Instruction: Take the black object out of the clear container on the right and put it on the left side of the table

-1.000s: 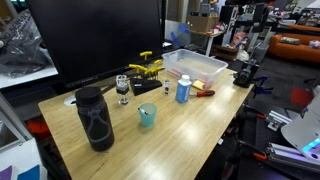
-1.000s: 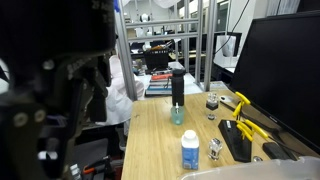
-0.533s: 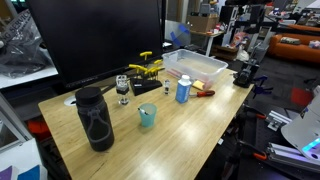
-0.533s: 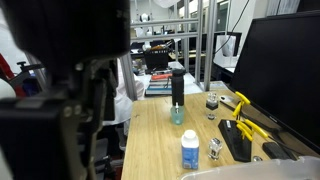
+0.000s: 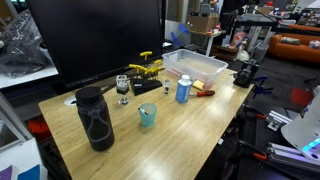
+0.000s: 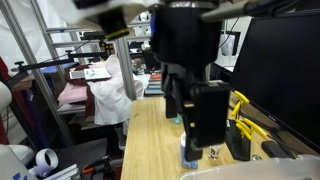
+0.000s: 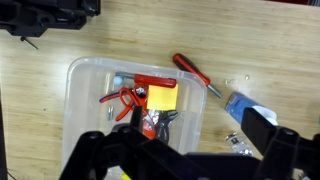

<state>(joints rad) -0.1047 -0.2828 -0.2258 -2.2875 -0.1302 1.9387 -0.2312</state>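
Black object lies inside the clear container. In the wrist view it is a small dark lump among red-handled tools, just below a yellow piece — its shape is hard to make out. The gripper hangs above the container, its fingers spread wide apart and holding nothing. On the table beside the container are a red-handled screwdriver and a white-capped bottle. In an exterior view the container sits near one end of the table, well apart from the teal cup and the tall black bottle — the arm shows only as a dark blur in an exterior view.
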